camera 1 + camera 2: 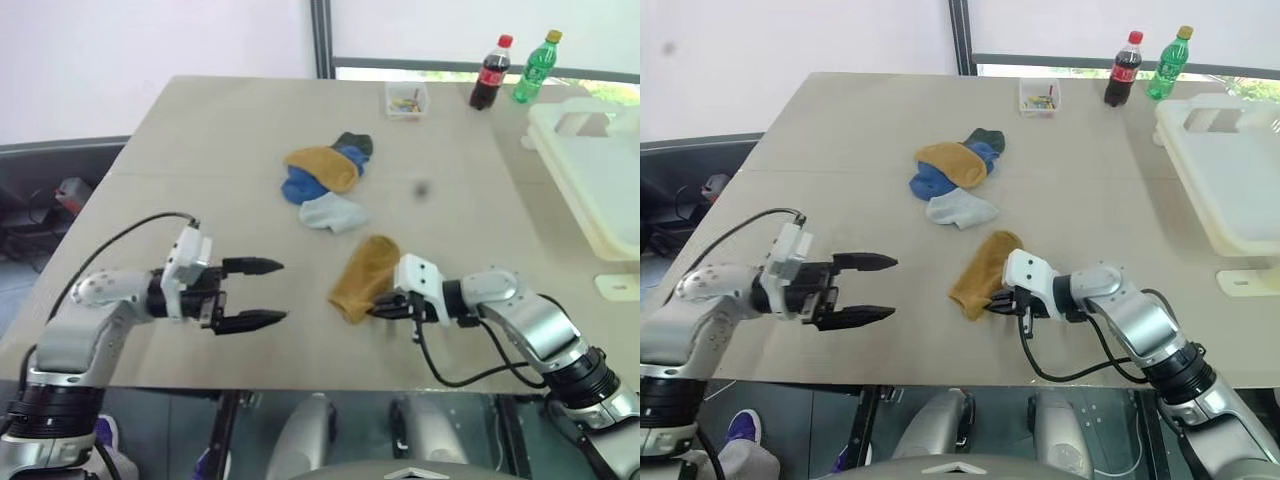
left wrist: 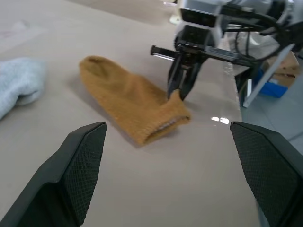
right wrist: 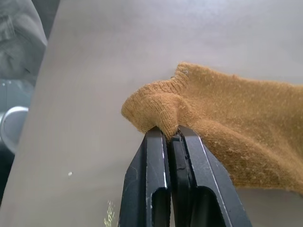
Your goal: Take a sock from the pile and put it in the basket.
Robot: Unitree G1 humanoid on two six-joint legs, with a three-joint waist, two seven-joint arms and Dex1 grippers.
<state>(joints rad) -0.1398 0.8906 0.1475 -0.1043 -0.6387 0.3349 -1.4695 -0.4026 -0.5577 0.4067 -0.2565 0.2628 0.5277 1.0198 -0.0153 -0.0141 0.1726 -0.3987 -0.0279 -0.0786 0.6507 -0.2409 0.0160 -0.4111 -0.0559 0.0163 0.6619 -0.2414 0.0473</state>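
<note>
My right gripper (image 3: pixel 171 137) is clenched on the cuff edge of a mustard sock (image 1: pixel 364 276), knit bunched up between the two black fingers (image 3: pixel 154 156). The sock lies flat on the table (image 1: pixel 200 150), its body stretching away from the fingertips toward the pile (image 1: pixel 325 180). My left gripper (image 1: pixel 262 293) hangs spread wide with nothing in it, pointing across at the sock, apart from it. In the left wrist view I see the sock and the right gripper (image 2: pixel 182 90) pinching its near corner, between my own two fingers (image 2: pixel 78 165). The pile sits farther up the table beyond the right gripper: another mustard sock, royal blue, pale blue, dark green. The basket (image 1: pixel 590 170) sits at the table's right edge, well apart from the right gripper. A small clear box (image 1: pixel 407 99) and two bottles (image 1: pixel 510 70) stand at the far edge.
</note>
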